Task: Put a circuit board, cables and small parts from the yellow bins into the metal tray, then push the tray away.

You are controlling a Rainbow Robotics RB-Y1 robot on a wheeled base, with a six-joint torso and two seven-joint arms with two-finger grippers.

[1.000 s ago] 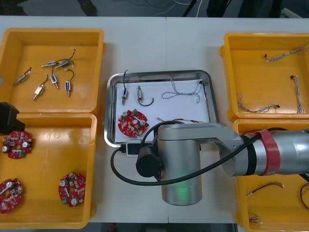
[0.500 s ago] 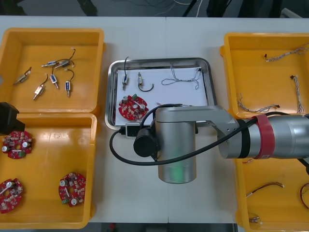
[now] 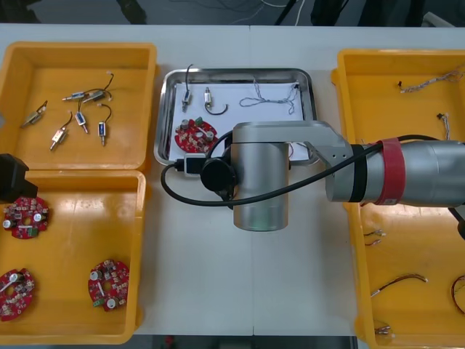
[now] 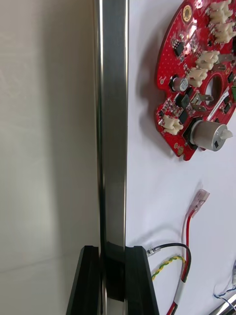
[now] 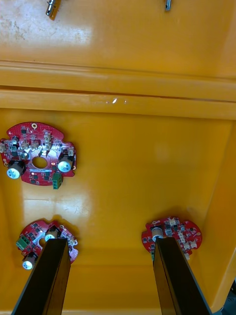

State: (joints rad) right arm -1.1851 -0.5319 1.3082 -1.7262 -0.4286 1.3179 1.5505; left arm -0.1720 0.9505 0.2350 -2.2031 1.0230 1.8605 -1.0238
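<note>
The right end effector (image 4: 114, 252) is closed on the near rim of the metal tray (image 4: 112, 123). In the right wrist view its two black fingers (image 4: 88, 280) stand one on each side of the shiny rim, apart only by the width of it. I judge that this grip is chosen so that the arm can guide the tray over the table (image 3: 196, 276) without the tray slipping sideways. In the front view the right arm (image 3: 261, 174) reaches across from the right and covers the near part of the tray.

The tray lies between the yellow bins (image 3: 385, 109), toward the far side of the table. On its white inside lie a round red circuit board (image 3: 195, 135), two small metal parts (image 3: 187, 96), a twisted blue and white cable (image 3: 272, 98) and, close to the fingers, a red and yellow cable (image 4: 184, 241). So the filling seems complete, and the pushing is the step in hand.

The left end effector (image 5: 110, 242) hangs open and empty above the near left bin (image 5: 137, 162), where three spare boards (image 5: 39, 160) lie. There it is out of the way of the tray.
</note>
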